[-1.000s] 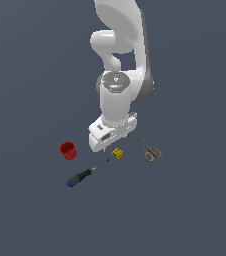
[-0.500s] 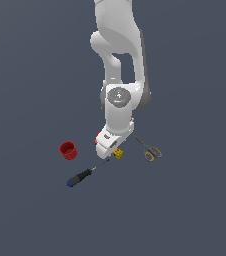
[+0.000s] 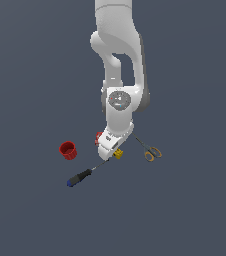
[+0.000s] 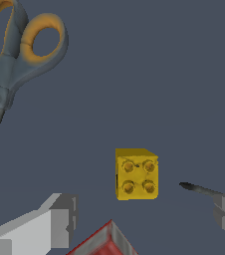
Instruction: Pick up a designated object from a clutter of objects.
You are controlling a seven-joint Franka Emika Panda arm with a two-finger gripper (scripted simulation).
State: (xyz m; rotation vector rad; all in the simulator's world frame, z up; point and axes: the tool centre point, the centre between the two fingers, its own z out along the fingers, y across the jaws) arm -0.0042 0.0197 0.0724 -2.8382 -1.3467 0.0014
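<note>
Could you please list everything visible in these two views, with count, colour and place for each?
toy block: one, yellow, four studs on top, between the gripper's fingers, untouched.
scissors: one pair, yellow handles, at the exterior view's right of the block.
screwdriver: one, black and blue handle, tip toward the block.
cup: one, red, at the exterior view's left.
flat box: one, red, mostly hidden under the arm.
gripper: one, white, open, above the block.
</note>
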